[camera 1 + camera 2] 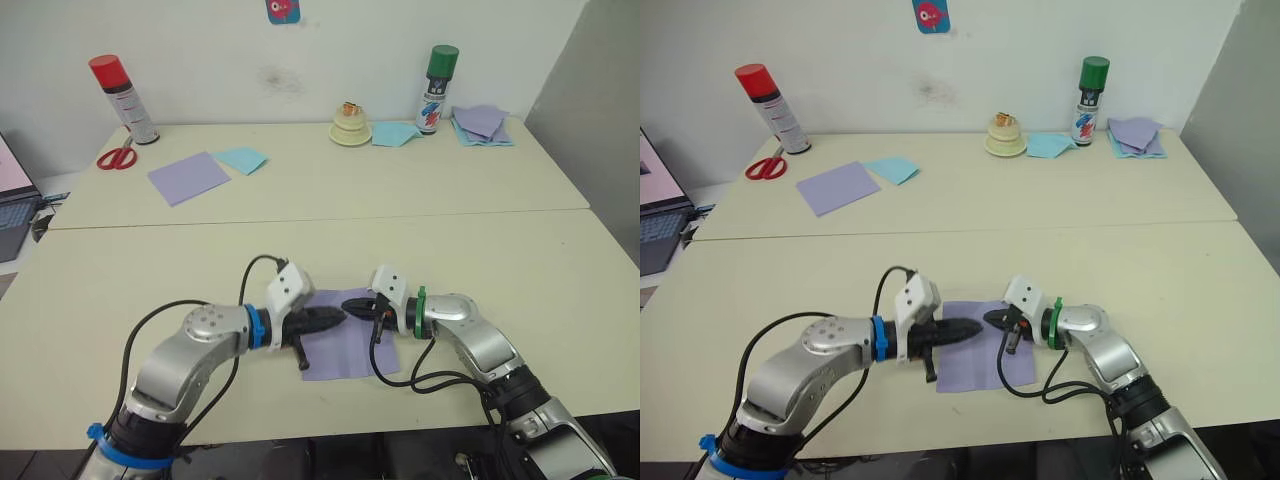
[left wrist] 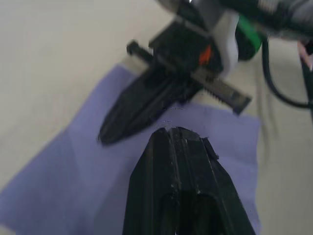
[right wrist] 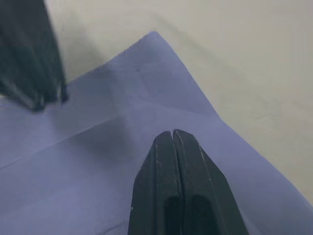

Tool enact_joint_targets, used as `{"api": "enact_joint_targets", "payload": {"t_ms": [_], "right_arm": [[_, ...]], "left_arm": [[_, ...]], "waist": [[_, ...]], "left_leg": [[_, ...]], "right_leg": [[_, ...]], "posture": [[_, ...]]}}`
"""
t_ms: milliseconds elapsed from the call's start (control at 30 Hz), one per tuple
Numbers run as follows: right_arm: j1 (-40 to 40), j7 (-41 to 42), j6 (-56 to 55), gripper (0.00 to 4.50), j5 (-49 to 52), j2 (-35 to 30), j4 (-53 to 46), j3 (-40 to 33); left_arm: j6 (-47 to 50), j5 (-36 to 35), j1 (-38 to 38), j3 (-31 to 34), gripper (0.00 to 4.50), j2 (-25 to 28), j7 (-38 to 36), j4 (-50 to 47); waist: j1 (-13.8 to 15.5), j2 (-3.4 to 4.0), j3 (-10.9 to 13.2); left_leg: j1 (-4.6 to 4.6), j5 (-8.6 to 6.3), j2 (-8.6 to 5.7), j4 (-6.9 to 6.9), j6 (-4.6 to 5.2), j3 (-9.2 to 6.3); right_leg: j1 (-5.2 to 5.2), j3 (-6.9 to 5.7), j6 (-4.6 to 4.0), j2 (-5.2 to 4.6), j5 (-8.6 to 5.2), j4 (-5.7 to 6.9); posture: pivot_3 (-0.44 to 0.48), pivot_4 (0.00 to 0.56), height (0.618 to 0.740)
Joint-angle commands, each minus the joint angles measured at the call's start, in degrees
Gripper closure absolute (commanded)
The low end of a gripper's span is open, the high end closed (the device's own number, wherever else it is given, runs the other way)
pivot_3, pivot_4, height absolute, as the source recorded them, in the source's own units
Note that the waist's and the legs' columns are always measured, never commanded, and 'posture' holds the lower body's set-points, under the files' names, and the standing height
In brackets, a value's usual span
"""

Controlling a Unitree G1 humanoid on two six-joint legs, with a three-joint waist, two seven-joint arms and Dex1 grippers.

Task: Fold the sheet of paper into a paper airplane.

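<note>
Two grippers meet tip to tip over the sheet of paper (image 1: 345, 350), which lies flat on the near part of the table (image 1: 480, 260), directly under both sets of fingers. The left gripper (image 1: 335, 317) reaches in from its own side with its two black fingers pressed together and nothing caught between them; the right gripper (image 1: 352, 305) faces it, its fingers likewise brought together and empty, as its wrist view shows them closed over the lavender surface. With closed tips low over the paper's middle, I judge they are placed to press or run down a crease rather than to lift an edge. Faint crease lines cross the sheet beside the right fingers, and one corner points away from them, yet the folding looks barely begun: no nose or wings have formed. Whether either tip truly touches the paper is hard to make out. The arms cover part of the sheet's far edge. Far beyond the grippers lie a smooth lavender square (image 1: 189, 177), scissors (image 1: 118, 157) and two spray cans.
</note>
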Motion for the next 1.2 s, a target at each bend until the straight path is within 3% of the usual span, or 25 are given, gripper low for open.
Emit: {"api": "enact_joint_targets", "payload": {"t_ms": [33,200,400,667,1200], "right_arm": [[0.92,-0.85,0.71,4.48,-1.43,-1.3,0.12,-1.13],[2.25,-1.67,0.99,4.48,-1.24,-2.7,-1.38,-2.87],[4.92,-2.81,5.24,4.48,3.69,-3.51,-7.53,-9.06],[4.74,-8.45,22.38,1.79,13.21,-0.39,-11.08,-18.22],[3.04,-13.24,54.22,1.79,27.16,-0.74,-17.54,-22.94]], "left_arm": [[-5.48,4.78,0.81,-2.37,4.5,0.66,1.52,3.02],[-12.55,10.06,-0.39,-1.67,4.5,-0.87,5.51,12.54],[-14.39,9.07,-1.46,-1.57,4.5,-2.27,4.74,14.74],[-14.31,9.02,-1.75,-2.13,4.5,-2.8,4.25,14.62],[-14.15,9.2,-1.54,-1.46,4.5,-1.82,3.38,14.47]], "waist": [[0.18,0.0,0.0],[0.33,0.01,-0.06],[0.31,0.02,-0.08],[0.33,0.02,-0.08],[0.25,0.03,-0.09]], "left_leg": [[0.0,0.0,-0.01,0.0,0.0,0.0],[0.03,0.0,-0.01,0.0,0.0,-0.02],[0.05,0.0,-0.01,0.01,0.0,-0.03],[0.04,0.0,-0.01,0.0,0.0,-0.03],[0.03,-0.01,-0.01,-0.02,0.02,-0.02]], "right_leg": [[0.01,0.0,0.0,0.0,0.0,-0.03],[0.05,-0.03,0.0,-0.03,0.0,-0.03],[0.09,-0.04,0.0,-0.04,0.0,-0.03],[0.09,-0.03,0.0,-0.05,0.0,-0.02],[0.08,-0.05,0.01,-0.06,0.0,-0.03]], "posture": [[0.0,0.15,0.74],[0.0,0.15,0.74],[0.0,0.15,0.74],[0.0,0.15,0.74],[0.0,0.15,0.74]]}}
